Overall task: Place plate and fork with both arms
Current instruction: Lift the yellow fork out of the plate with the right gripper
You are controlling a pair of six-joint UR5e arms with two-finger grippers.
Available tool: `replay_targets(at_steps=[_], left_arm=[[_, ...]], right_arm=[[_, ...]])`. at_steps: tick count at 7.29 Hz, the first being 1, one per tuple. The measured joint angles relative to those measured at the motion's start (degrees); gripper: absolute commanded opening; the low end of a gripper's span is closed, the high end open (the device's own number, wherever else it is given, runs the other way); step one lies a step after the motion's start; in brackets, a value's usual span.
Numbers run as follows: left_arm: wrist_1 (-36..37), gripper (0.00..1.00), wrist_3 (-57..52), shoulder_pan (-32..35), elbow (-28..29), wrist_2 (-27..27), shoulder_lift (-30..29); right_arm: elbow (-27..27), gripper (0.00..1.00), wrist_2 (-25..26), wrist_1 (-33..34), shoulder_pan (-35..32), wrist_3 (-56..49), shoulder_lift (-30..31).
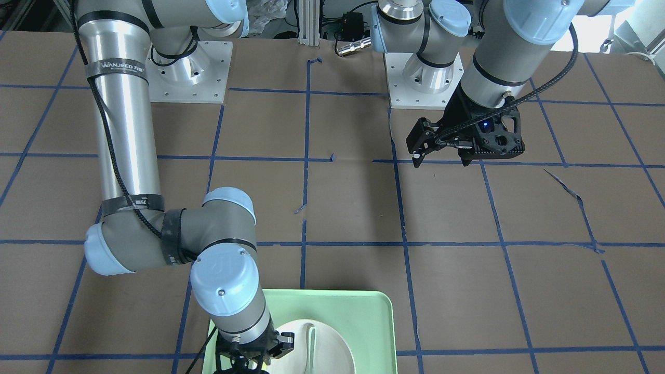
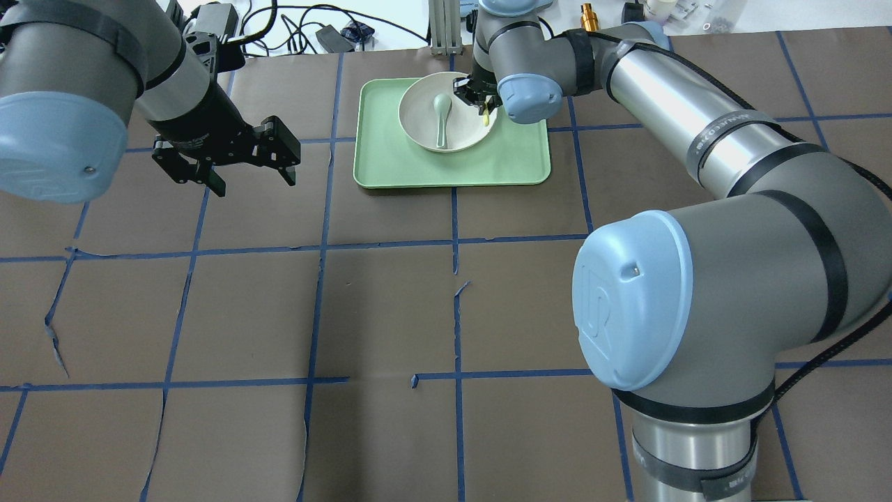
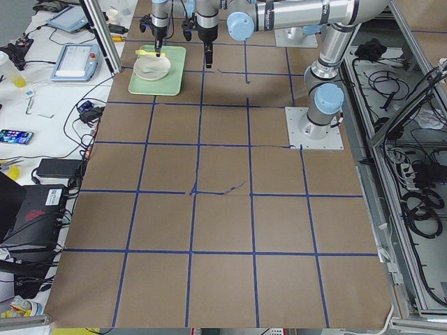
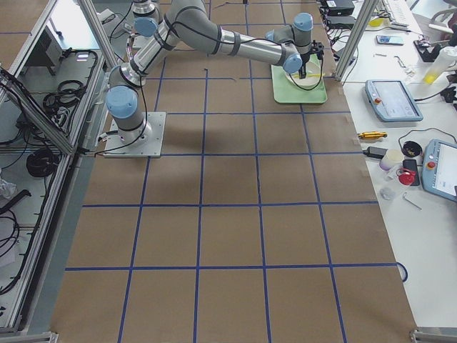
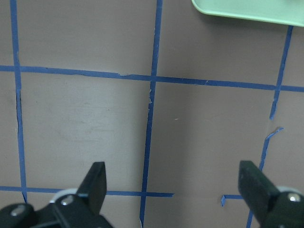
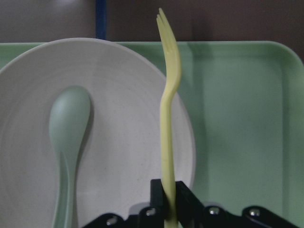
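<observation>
The off-white plate [image 2: 421,115] sits on the light-green tray [image 2: 516,160] at the far middle of the table, with a grey-green spoon [image 2: 441,118] lying in it. My right gripper [image 2: 477,97] is shut on the handle of the pale-yellow fork [image 6: 167,109]. It holds the fork over the plate's [image 6: 123,118] right rim, tines pointing away from the gripper [image 6: 168,199]. Whether the fork touches the plate I cannot tell. My left gripper [image 2: 252,183] is open and empty, hovering over the bare table left of the tray; it also shows in the left wrist view [image 5: 175,185].
The table is brown board marked with a blue tape grid. The tray's corner [image 5: 247,9] shows at the top of the left wrist view. The spoon [image 6: 66,137] lies in the plate's left half. Both arm bases [image 1: 189,72] stand at the robot's side.
</observation>
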State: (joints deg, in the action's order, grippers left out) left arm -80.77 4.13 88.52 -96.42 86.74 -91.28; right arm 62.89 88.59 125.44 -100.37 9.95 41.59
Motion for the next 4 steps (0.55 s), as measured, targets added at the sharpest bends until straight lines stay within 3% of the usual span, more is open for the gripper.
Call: replay_targets(at_steps=[2, 3, 4], left_arm=[[0.0, 1.00, 0.0, 0.1, 0.0, 0.0, 0.1], [0.0, 1.00, 0.0, 0.1, 0.0, 0.1, 0.1], [0.0, 1.00, 0.0, 0.1, 0.0, 0.1, 0.1]], right_arm=[[1.5, 0.16, 0.0, 0.0, 2.2, -3.3, 0.0], [2.8, 0.48, 0.0, 0.0, 2.9, -4.2, -0.1], [3.6, 0.99, 0.0, 0.1, 3.4, -4.7, 0.0]])
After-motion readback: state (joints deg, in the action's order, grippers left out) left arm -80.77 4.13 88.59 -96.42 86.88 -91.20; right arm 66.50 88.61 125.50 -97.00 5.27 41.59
